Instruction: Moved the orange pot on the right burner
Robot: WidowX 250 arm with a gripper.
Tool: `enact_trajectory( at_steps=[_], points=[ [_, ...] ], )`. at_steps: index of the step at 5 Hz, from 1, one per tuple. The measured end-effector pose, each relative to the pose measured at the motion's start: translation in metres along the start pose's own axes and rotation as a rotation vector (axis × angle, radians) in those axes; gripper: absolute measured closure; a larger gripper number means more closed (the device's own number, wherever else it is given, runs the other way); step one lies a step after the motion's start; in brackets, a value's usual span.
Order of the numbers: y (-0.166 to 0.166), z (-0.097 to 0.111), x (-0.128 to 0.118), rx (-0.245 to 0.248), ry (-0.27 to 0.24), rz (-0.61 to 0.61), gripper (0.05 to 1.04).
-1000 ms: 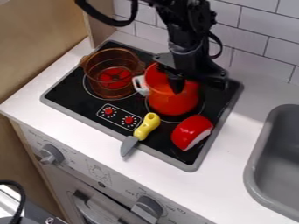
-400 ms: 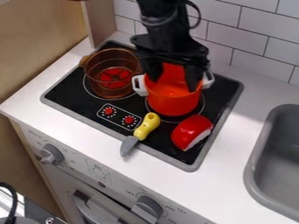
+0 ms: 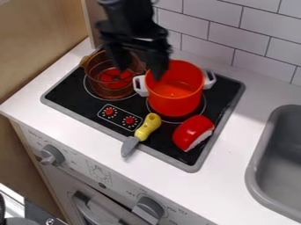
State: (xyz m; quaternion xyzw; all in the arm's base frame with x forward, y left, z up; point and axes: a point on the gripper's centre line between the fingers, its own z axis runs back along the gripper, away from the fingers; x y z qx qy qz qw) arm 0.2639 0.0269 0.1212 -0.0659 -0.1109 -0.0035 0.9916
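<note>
The black gripper (image 3: 140, 74) hangs above the back of the stove, over the gap between the two pots, its two fingers spread apart with nothing between them. Its right finger overlaps the near-left rim of the orange pot in view; whether they touch I cannot tell. The orange pot (image 3: 174, 101) stands upright on the right burner (image 3: 202, 107), with white handles on its left and right sides. Inside it I see only its orange floor and walls.
A transparent brown pot (image 3: 108, 91) sits on the left burner. In front lie a yellow-handled knife (image 3: 148, 126), its blade over the stove edge, and a red and white toy piece (image 3: 192, 132). A grey sink (image 3: 282, 162) is at right; tiled wall behind.
The gripper has come up out of the orange pot's area, its fingers now apart, and moved left toward the brown pot. The orange pot has stayed on the right burner.
</note>
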Motion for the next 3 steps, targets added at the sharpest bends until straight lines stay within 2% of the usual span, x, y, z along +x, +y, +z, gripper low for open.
enact_trajectory(
  at_steps=[1, 2, 3],
  points=[
    [0.034, 0.017, -0.003, 0.064, 0.029, -0.039, 0.086],
    [0.070, 0.021, -0.006, 0.111, 0.066, -0.077, 0.086],
    [0.102, 0.029, -0.008, 0.120, 0.098, -0.124, 0.086]
  ],
)
